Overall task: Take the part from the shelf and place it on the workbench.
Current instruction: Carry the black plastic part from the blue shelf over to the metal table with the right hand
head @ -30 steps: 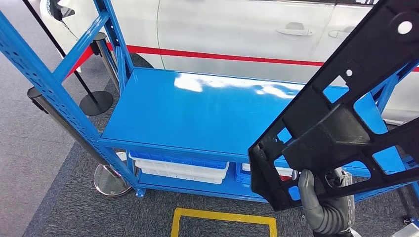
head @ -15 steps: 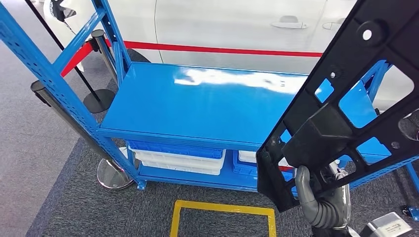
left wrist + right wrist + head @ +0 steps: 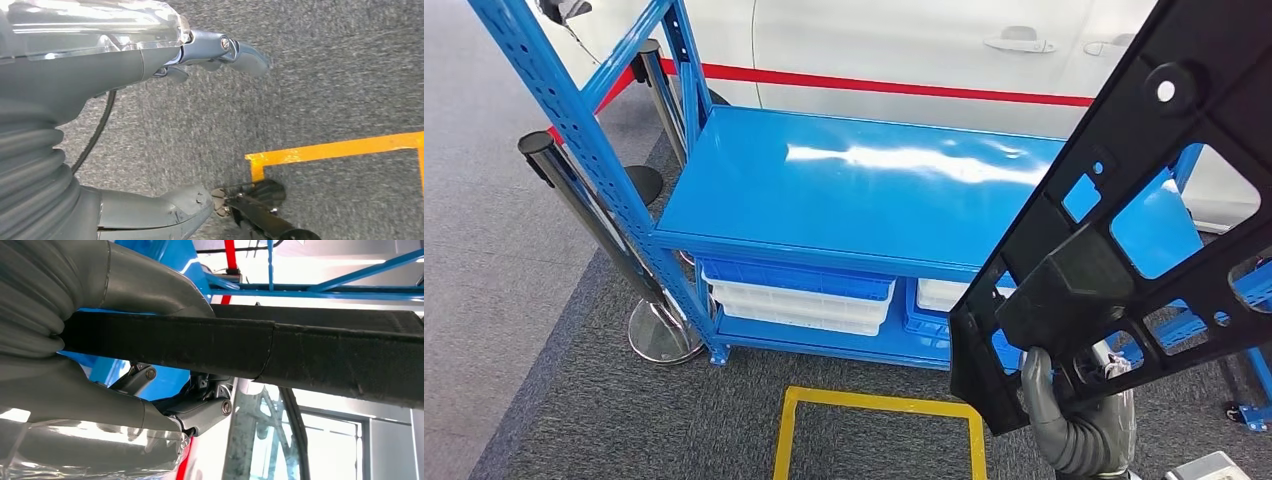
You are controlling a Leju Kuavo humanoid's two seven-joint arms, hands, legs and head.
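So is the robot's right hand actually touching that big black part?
Touching. In the right wrist view the right hand wraps the black part, thumb on one side and fingers on the other. The head view shows the hand gripping its lower end.

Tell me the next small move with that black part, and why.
Probably step back and turn away from the shelf, keeping the grip. The right hand already holds the black part lifted above the shelf top, no workbench is in view, and the left hand hangs empty over the carpet.

A white car behind a red barrier belt stands at twelve o'clock. A yellow floor marking lies at six. Chrome stanchion posts stand at nine.
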